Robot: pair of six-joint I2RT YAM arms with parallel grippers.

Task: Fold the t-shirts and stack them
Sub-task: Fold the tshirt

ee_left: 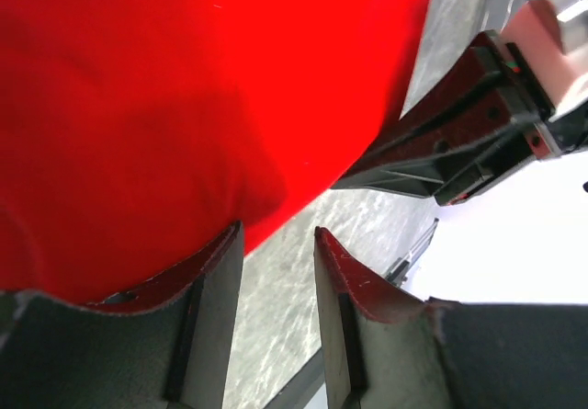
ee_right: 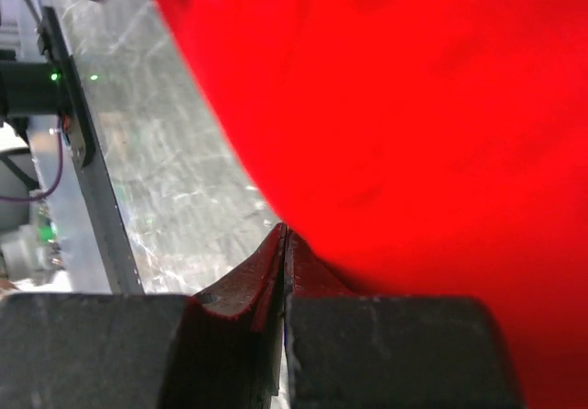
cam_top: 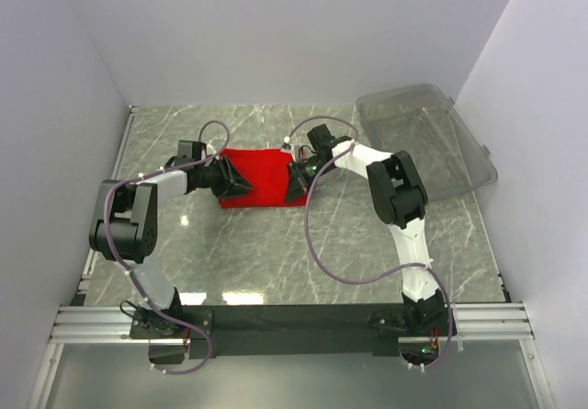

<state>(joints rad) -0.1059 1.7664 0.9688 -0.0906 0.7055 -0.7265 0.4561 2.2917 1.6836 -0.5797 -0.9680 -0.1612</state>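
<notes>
The red t-shirt (cam_top: 266, 177) lies folded into a small rectangle on the marble table, with a gripper at each of its near corners. My left gripper (cam_top: 241, 187) is at the near left corner. In the left wrist view it (ee_left: 277, 234) is open, bare table shows through the gap, and the t-shirt (ee_left: 184, 96) lies behind the tip of one finger. My right gripper (cam_top: 294, 188) is at the near right corner. In the right wrist view it (ee_right: 283, 232) is shut, tips pressed together at the edge of the t-shirt (ee_right: 413, 115). No cloth shows between them.
A clear plastic bin (cam_top: 427, 138) stands tilted at the back right against the wall. White walls close in the table (cam_top: 276, 253) on three sides. The arms' mounting rail (cam_top: 294, 319) runs along the near edge.
</notes>
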